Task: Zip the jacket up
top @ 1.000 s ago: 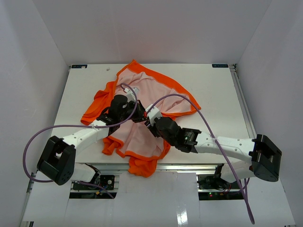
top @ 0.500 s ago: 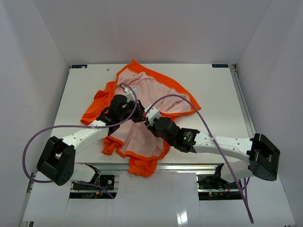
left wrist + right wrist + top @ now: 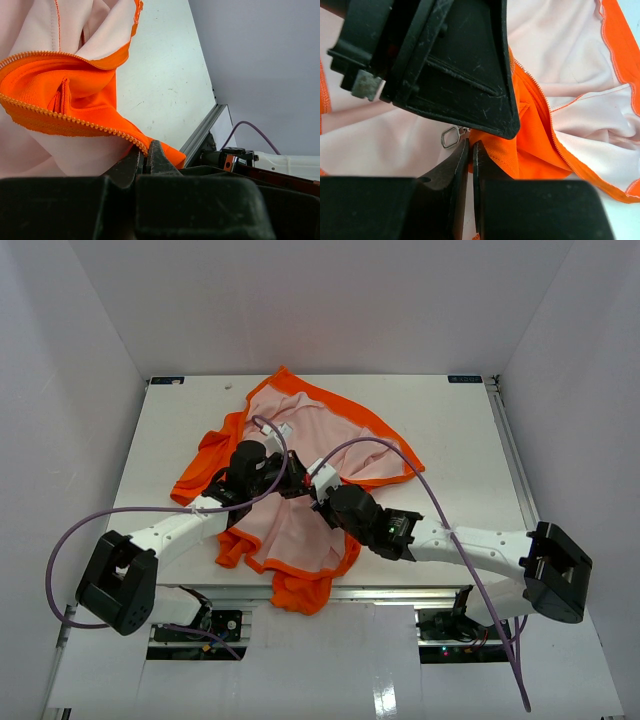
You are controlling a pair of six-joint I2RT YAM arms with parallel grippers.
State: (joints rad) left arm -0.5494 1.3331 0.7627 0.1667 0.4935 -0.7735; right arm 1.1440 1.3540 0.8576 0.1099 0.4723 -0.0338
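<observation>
The orange jacket (image 3: 300, 435) lies open on the white table (image 3: 460, 430) with its pale pink lining up. My left gripper (image 3: 287, 480) is shut on the orange zipper edge (image 3: 75, 120), with the teeth running into its tips (image 3: 145, 150). My right gripper (image 3: 316, 490) meets it from the right. In the right wrist view its jaws (image 3: 471, 146) are pressed almost together on a fold of orange fabric (image 3: 525, 145), just under the left gripper's black body (image 3: 445, 65). The small metal zipper pull (image 3: 451, 136) hangs free just left of the right fingertips.
A sleeve and hem (image 3: 300, 590) hang over the table's near edge. Purple cables (image 3: 420, 475) loop over both arms. White walls close in the table on three sides; a metal rail (image 3: 202, 132) runs along its edge.
The right gripper has closed from partly open, almost without moving. The left gripper and the jacket have barely moved.
</observation>
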